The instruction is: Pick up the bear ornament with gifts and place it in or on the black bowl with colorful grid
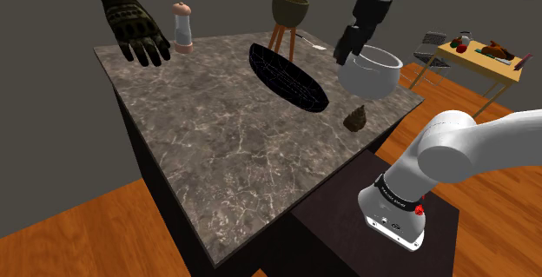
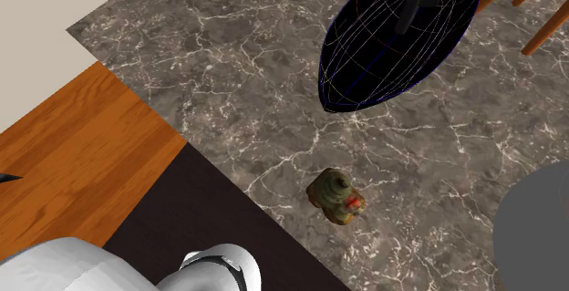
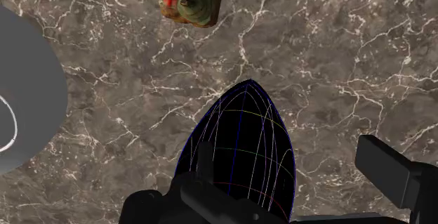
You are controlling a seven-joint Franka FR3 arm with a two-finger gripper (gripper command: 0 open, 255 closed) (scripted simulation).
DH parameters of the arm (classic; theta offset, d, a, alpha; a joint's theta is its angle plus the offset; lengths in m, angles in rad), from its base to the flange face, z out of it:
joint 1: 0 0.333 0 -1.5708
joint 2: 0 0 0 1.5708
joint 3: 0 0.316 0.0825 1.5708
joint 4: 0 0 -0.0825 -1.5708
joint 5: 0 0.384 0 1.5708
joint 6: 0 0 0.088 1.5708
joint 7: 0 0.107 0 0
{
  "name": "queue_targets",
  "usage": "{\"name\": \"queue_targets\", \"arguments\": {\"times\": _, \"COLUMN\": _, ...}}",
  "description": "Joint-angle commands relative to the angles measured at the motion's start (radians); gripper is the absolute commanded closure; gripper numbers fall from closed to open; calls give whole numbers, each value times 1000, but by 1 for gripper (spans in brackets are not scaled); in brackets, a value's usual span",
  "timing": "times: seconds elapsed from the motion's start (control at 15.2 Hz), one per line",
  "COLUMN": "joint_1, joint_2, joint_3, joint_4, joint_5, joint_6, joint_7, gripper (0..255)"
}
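Overhead, in the shoulder view, the black gripper [image 1: 345, 51] is hanging above the marble table [image 1: 217, 154], between the black bowl [image 1: 288, 77] with its thin coloured grid lines and a pale grey bowl [image 1: 372, 74], close against the grey bowl's rim. The bear ornament [image 1: 356, 120], a small brown-green figure, is sitting on the tabletop lower in the picture than the gripper, near the grey bowl and near the table edge that faces the stand [image 1: 365, 223]. A dark glove [image 1: 132, 25] and a clear grinder [image 1: 182, 28] are standing at the far end of the table. In the second exterior view, looking steeply down, the bear ornament [image 2: 336, 196] is showing a red patch and resting on bare marble. It is well apart from the pointed end of the black bowl [image 2: 397, 43] and close to the table's edge over the stand, while the grey bowl [image 2: 536, 230] is entering at that view's right. In the wrist view, the gripper [image 3: 277, 168] is pointing down over the black bowl [image 3: 242, 152], its two fingers standing apart and clasping nothing. The bear ornament [image 3: 191, 1] is lying out ahead of the fingers, beyond the black bowl's tip, well apart from both and not between them, with the grey bowl [image 3: 28, 96] off to one side of the gripper.
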Motion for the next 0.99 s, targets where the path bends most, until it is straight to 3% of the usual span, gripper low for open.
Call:
{"name": "queue_targets", "arguments": {"times": 0.0, "joint_1": 0, "joint_2": 0, "joint_3": 0, "joint_4": 0, "joint_5": 0, "joint_6": 0, "joint_7": 0, "gripper": 0}}
{"name": "queue_targets", "arguments": {"times": 0.46, "joint_1": 101, "joint_2": -153, "joint_3": -201, "joint_4": -243, "joint_5": -80, "joint_6": 44, "joint_7": -461, "gripper": 0}}
{"name": "queue_targets", "arguments": {"times": 0.92, "joint_1": 142, "joint_2": -216, "joint_3": -450, "joint_4": -397, "joint_5": -258, "joint_6": 76, "joint_7": -941, "gripper": 0}}
